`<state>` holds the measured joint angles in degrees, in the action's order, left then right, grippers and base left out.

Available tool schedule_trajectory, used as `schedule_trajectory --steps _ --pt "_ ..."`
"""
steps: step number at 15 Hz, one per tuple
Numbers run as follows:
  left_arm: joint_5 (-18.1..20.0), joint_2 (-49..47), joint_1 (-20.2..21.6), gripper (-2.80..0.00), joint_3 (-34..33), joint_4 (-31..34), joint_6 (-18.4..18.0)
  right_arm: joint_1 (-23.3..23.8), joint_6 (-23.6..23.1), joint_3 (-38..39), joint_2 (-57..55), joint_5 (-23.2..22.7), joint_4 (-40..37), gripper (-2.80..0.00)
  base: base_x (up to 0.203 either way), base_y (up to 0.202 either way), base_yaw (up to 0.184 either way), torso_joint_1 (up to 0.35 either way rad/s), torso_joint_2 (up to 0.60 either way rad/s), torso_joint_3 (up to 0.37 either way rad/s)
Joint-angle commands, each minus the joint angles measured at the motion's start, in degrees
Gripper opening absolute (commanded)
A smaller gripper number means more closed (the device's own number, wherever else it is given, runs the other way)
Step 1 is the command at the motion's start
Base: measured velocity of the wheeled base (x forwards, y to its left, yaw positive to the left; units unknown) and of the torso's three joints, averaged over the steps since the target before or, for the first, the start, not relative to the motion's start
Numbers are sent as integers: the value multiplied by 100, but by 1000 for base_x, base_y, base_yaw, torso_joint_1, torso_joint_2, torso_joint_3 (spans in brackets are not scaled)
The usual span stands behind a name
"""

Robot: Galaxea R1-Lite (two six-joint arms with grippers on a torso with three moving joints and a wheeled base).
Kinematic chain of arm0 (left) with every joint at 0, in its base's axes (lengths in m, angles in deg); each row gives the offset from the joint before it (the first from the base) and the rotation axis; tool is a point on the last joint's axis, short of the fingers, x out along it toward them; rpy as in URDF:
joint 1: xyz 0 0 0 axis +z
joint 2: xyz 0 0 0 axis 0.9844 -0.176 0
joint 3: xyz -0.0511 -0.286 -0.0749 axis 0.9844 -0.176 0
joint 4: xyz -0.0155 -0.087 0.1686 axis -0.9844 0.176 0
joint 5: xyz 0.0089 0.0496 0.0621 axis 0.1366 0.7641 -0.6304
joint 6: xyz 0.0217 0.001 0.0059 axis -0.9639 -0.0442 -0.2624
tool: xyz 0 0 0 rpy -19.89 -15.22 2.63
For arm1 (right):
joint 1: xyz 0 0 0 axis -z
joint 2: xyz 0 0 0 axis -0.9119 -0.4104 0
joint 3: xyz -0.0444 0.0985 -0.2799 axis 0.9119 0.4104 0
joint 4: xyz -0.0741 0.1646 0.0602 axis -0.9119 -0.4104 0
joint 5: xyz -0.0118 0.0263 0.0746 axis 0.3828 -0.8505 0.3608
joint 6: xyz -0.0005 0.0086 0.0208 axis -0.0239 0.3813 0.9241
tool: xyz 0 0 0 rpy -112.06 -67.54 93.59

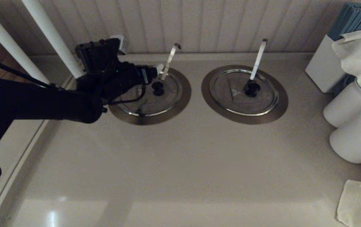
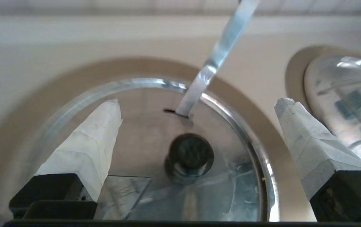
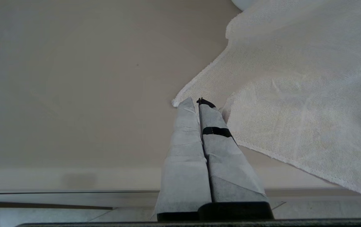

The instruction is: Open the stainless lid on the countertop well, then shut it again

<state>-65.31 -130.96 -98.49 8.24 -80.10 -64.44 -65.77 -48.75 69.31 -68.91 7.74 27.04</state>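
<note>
The head view is dimly lit, with a soft bright reflection seen on the countertop (image 1: 54,214) toward seven o'clock. The left arm (image 1: 42,101) is rendered as a near-black silhouette. In the left wrist view, motion blur is seen across the stainless lid (image 2: 155,148), and glare is caught at its rim toward four o'clock.

Left gripper (image 2: 197,108) jaws spread wide above the stainless lid (image 2: 142,138), black knob (image 2: 190,156) between them.

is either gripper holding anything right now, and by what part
Nothing is held. The left gripper is open above the stainless lid, straddling its black knob; the right gripper is shut on nothing.
</note>
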Motion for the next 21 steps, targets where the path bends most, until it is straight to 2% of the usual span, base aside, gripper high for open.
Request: schedule_trajectory --steps 1,3,4,7,11,14,18,21 --pt "22 404 80 0 -110 24 -6 0 0 0 -6 0 0 -280 0 0 0 0 0 0" --pt "49 772 123 0 -219 178 -9 0 0 0 -6 0 0 -280 0 0 0 0 0 0" --pt "33 1034 138 -280 -342 268 -27 -4 0 0 -6 0 0 -280 0 0 0 0 0 0" --pt "33 1680 399 -280 -781 430 -186 -9 0 0 -6 0 0 -280 0 0 0 0 0 0" --pt "49 2841 803 -280 -1246 1329 -210 0 0 0 1 0 0 -280 0 0 0 0 0 0" --pt "11 3953 1015 -280 -2273 1566 -243 -2 0 0 2 0 0 -280 0 0 0 0 0 0" --pt "44 5993 1299 -280 -3865 1824 -381 0 0 0 -6 0 0 -280 0 0 0 0 0 0" --pt "53 7758 1365 -280 -4546 2931 -405 0 0 0 -6 0 0 -280 0 0 0 0 0 0"
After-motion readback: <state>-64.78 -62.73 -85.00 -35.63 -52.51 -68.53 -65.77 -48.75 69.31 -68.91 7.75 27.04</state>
